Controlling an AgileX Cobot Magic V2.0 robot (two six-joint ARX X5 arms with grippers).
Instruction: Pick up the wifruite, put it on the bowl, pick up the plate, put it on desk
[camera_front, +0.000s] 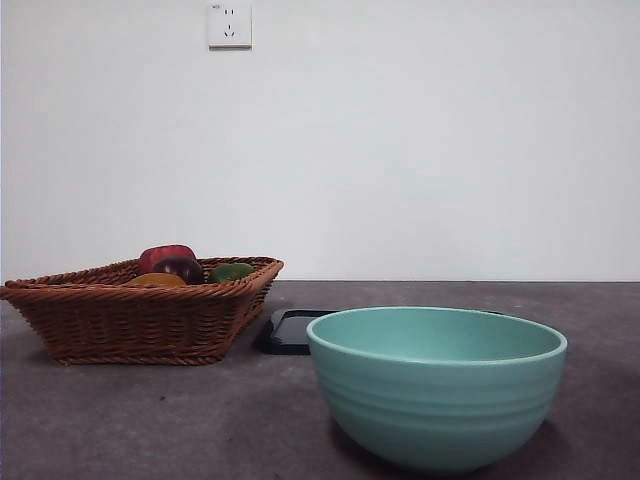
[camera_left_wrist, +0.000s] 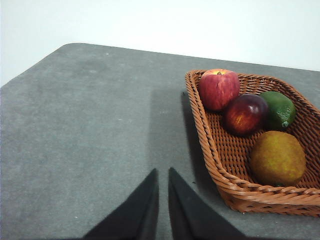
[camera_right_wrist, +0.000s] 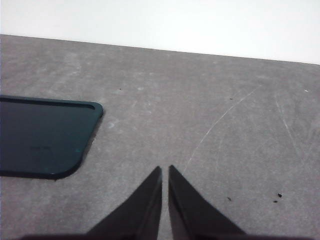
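Presently the wifruite (camera_left_wrist: 278, 157), a dull orange-yellow fruit, lies in the brown wicker basket (camera_left_wrist: 227, 172), at the lower right of the left wrist view; in the front view only its top (camera_front: 156, 280) shows above the basket rim at the left of the frame. Touching or just beside it are a dark purple-red fruit (camera_left_wrist: 245, 113) and a green fruit (camera_left_wrist: 278, 109), with a red apple (camera_left_wrist: 218, 88) at the basket's far end. The mint-green bowl (camera_front: 436, 386) stands empty at the lower right of the front view, apart from the basket. Behind it, between bowl and basket, a flat dark plate (camera_front: 288, 331) with rounded corners lies on the counter (camera_front: 150, 420); the right wrist view shows it (camera_right_wrist: 42, 136) at the left edge of the frame.

The left gripper (camera_left_wrist: 163, 175) hangs above bare counter beside the basket, its jaws closed to a thin slit and holding nothing. The right gripper (camera_right_wrist: 165, 172) hangs above bare counter near the plate, its jaws likewise closed and empty. Neither step appears begun.

Risks, as judged: the wifruite sits tight against its neighbours and the basket wall, so descending jaws may nudge the purple-red fruit or catch the wicker rim. Its round skin may slip from a shallow grip. The plate lies flush, so the jaws may skid across its edge.
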